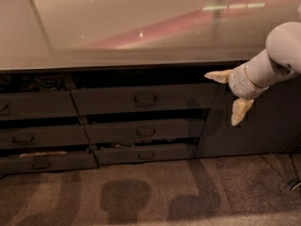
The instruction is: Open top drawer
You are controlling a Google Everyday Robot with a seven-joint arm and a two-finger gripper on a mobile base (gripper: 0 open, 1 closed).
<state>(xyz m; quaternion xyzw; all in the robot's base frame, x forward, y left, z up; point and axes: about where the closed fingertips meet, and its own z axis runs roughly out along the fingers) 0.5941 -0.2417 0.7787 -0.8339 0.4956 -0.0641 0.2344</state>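
Observation:
The top drawer is the wide dark grey front under the counter, with a small black loop handle at its centre. A dark gap shows above its front. My gripper hangs at the drawer's right end, in front of the cabinet, well to the right of the handle. Its two cream fingers are spread wide apart with nothing between them. The white arm reaches in from the right edge.
Two narrower drawer fronts sit below the top one, and a left column of drawers stands beside them. A plain dark cabinet door is at the right. The glossy counter overhangs all of it. Carpet lies below.

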